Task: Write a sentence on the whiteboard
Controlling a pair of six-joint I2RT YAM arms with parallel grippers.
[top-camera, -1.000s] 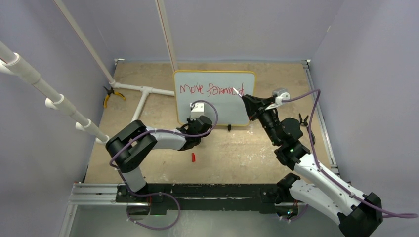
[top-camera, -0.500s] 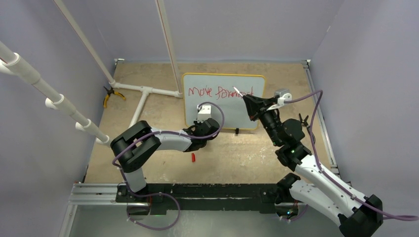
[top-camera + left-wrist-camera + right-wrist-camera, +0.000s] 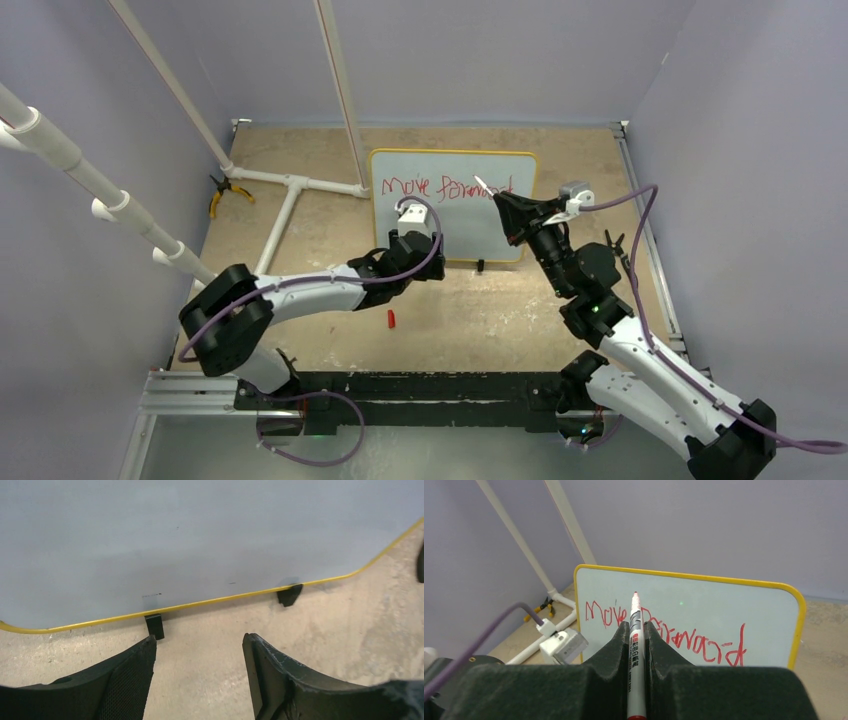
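**Right jaws:** closed tight on a slim white marker with a red tip point(image 3: 635, 611). The barrel lies roughly level between them and the tip points at the board.

**Left jaws:** spread wide and holding nothing. They sit low over the bench, just short of the board's bottom edge, near the left one of two small black feet point(image 3: 155, 626).

**Small rectangular white whiteboard with rounded corners and a thin yellow-orange frame point(image 3: 470, 228):** stands upright on the sandy-brown bench point(image 3: 470, 300), facing both arms.

**Red handwritten sentence point(image 3: 696, 647):** only the top line is written, reading "Move forward". The lower half of the board is bare, so the task is judged roughly half done.

**Small red cap point(image 3: 392, 319):** lies on the bench near the left arm point(image 3: 300, 288), apart from the board.

**Risks:**
- The board rests only on its feet with nothing bracing it, so pen pressure could shove it back or tip it.
- A marker slipping in the grip would skew the strokes.
- A second line started too high would run into the first.

**Not determinable:**
- Whether the tip touches the surface.
- The end of "forward" in the overhead view, where the right arm point(image 3: 560, 250) covers it.
- The marker's rear barrel, cut off by the picture edge.
- Anything behind the board.
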